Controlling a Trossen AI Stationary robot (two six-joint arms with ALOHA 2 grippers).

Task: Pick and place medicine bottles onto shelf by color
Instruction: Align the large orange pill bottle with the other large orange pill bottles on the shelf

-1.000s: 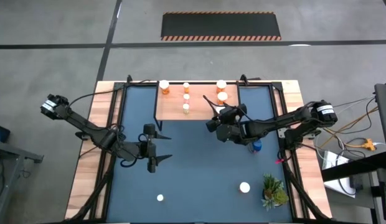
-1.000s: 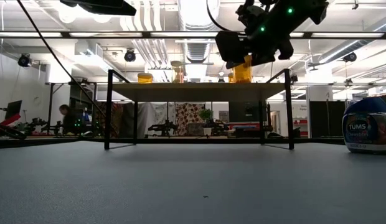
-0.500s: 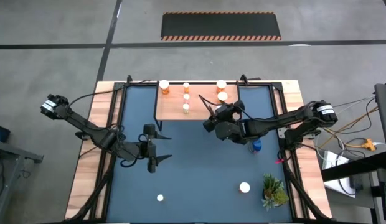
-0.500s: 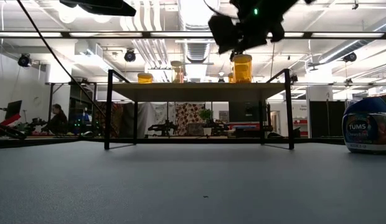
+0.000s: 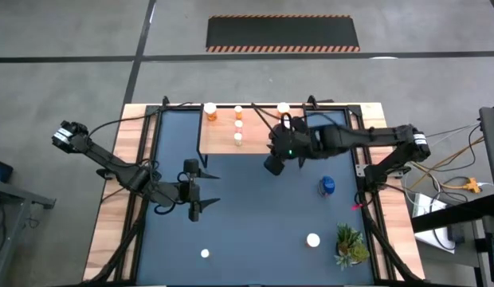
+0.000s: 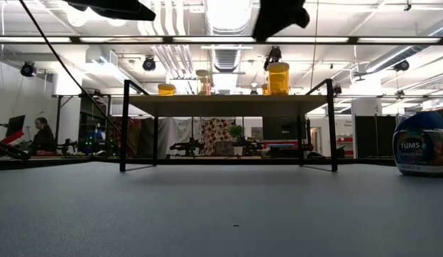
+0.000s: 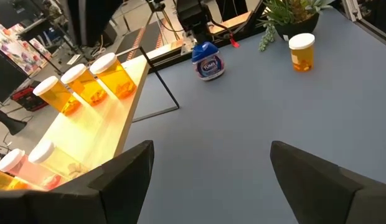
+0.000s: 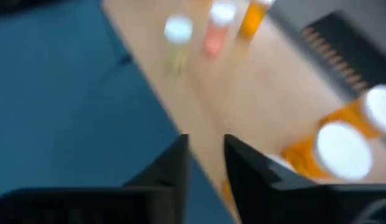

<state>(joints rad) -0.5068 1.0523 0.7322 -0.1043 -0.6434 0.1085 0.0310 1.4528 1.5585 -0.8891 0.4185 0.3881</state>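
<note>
Five orange bottles (image 7: 87, 84) now stand on the shelf (image 5: 259, 139) as the right gripper (image 8: 205, 165), empty and narrowed, backs away, while the left gripper (image 5: 205, 200) waits wide open above the mat.

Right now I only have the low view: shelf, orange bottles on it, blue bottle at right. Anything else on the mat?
Observer: Yes. On the mat, at its edge far from the shelf, stand a small bottle and a bigger orange bottle, both white-capped, the bigger one beside the plant.
Operator: Left gripper?
Observer: The left gripper hangs open over the mat's left-middle, with nothing between its fingers.
Operator: Right one?
Observer: The right gripper is raised by the shelf's front edge, right of centre.
</note>
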